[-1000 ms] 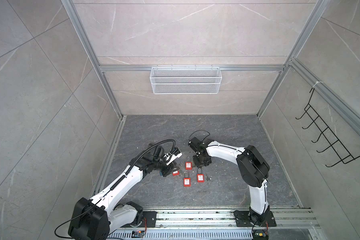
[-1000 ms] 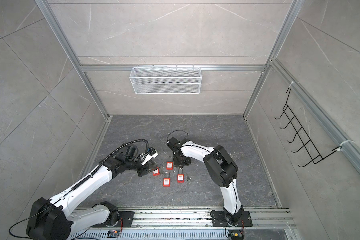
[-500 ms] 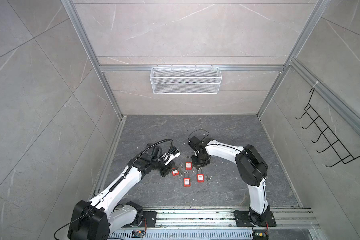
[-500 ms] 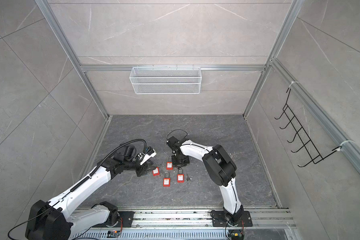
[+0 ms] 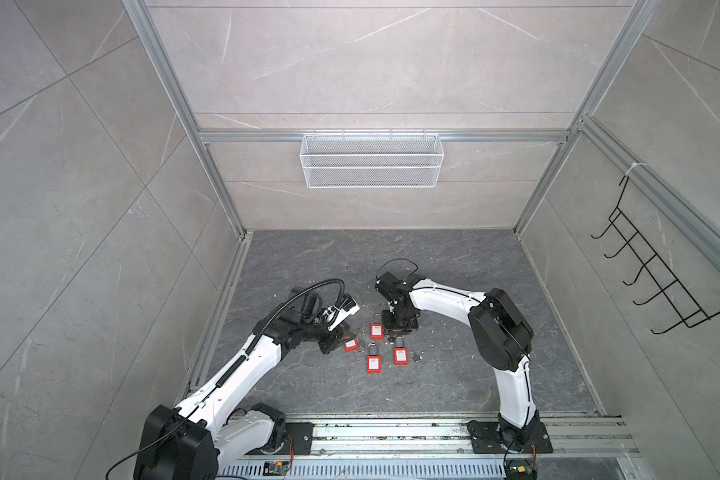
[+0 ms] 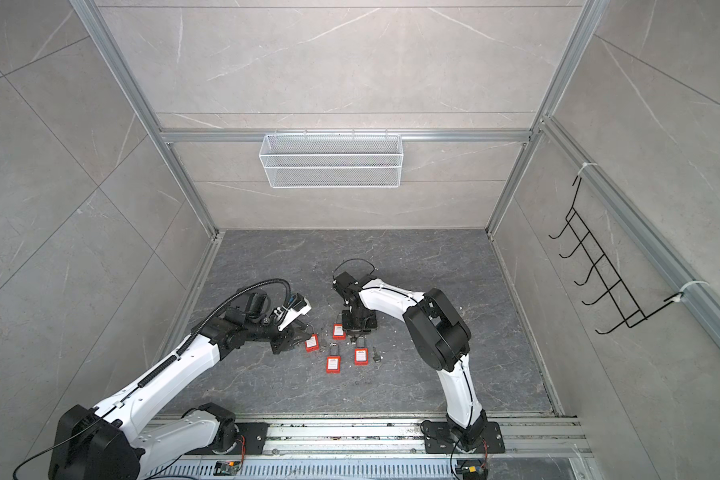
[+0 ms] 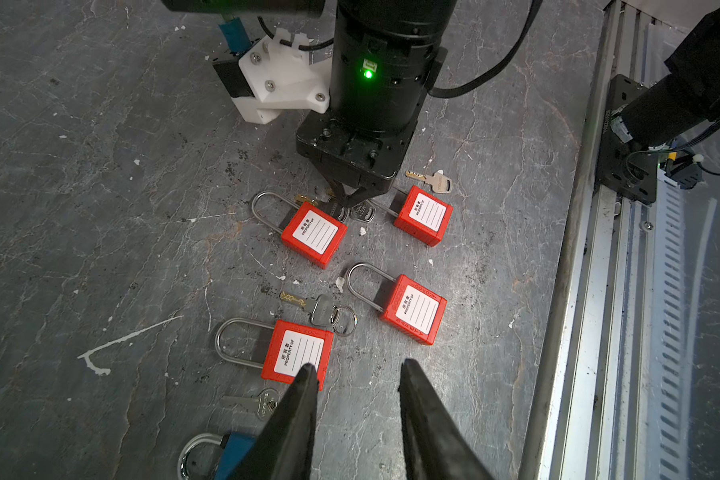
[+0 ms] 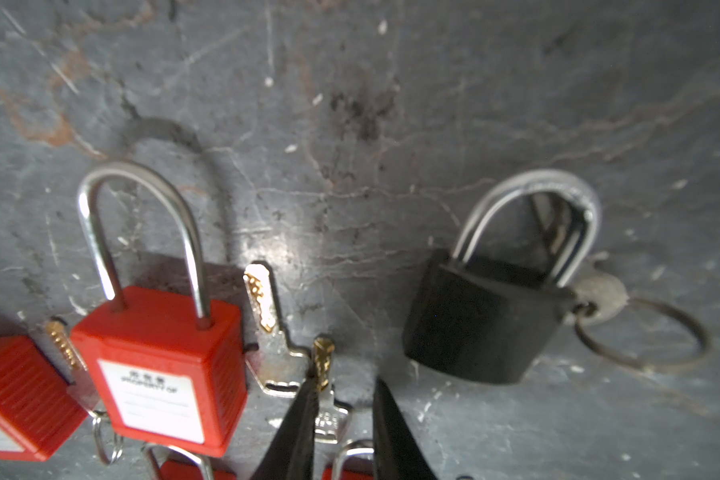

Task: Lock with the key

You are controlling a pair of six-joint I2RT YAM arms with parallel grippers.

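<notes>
The right hand [image 8: 346, 376] is held at the counter [image 8: 391, 124], jaws narrowly parted, so that the key [image 8: 327, 395] straddled between them can be pinched; a red padlock [image 8: 159, 365] lies just beside it; the left hand [image 7: 356, 365] is seen released and empty

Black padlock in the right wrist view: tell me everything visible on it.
The black padlock has a matte, boxy dark body and a silvery metal shackle, both legs seemingly seated, though blurred. It lies flat on the grey stone-look floor. A dull key on a wire ring sits at its side, apparently touching. The right gripper stands clear of it.
</notes>
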